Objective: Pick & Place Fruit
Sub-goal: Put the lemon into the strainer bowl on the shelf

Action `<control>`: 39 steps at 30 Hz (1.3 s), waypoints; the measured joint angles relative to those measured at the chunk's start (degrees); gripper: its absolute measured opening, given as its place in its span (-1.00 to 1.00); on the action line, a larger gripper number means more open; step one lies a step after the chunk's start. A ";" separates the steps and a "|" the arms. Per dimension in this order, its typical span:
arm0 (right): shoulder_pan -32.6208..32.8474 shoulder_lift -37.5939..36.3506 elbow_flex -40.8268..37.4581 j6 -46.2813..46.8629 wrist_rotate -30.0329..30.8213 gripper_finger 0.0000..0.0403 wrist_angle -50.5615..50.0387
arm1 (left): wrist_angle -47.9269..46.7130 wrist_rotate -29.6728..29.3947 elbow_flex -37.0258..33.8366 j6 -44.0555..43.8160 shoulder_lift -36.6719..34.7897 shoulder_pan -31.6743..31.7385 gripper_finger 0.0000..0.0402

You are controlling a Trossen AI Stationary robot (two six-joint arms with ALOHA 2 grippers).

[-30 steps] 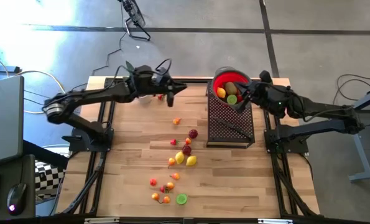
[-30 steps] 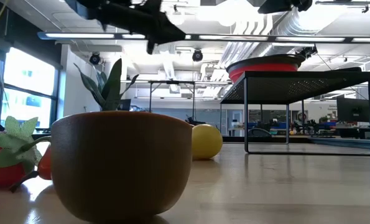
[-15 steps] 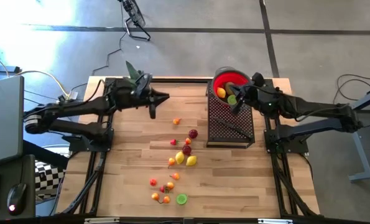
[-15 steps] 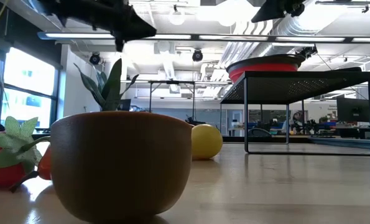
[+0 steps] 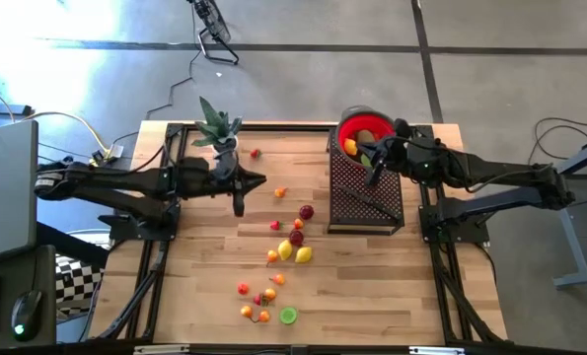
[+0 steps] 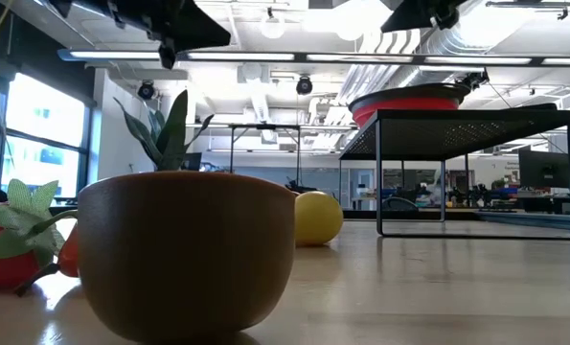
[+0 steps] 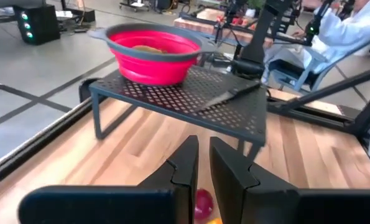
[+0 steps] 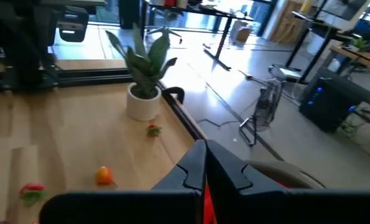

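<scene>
My hands above the fruit [image 5: 291, 248] (no readable writing).
Left hand [image 5: 239, 202] nearly closed, empty, beside it; right hand [image 5: 370, 170] closed over bowl [image 5: 364, 125].

Grey concrete floor [image 5: 490, 59] (taped lines), tall windows [image 6: 35, 125], bright ceiling lights [image 6: 361, 14].

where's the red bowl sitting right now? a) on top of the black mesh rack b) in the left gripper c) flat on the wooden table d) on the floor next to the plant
a: the red bowl rests on top of the black mesh rack, raised above the wooden table, with fruit inside it in the high view.
</scene>
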 joint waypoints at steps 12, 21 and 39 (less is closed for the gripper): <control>0.00 0.00 0.00 0.07 -8.85 -0.98 0.11 | -0.77 -4.89 0.02 3.02 -0.05 -9.80 -0.81; 0.00 0.00 -0.02 1.49 -8.86 -0.98 4.00 | -1.80 -7.39 0.02 7.64 -1.01 -9.61 -0.81; 13.82 10.33 -0.04 6.96 1.15 -0.98 12.85 | -6.16 -7.36 0.11 9.93 -2.42 -9.61 -0.81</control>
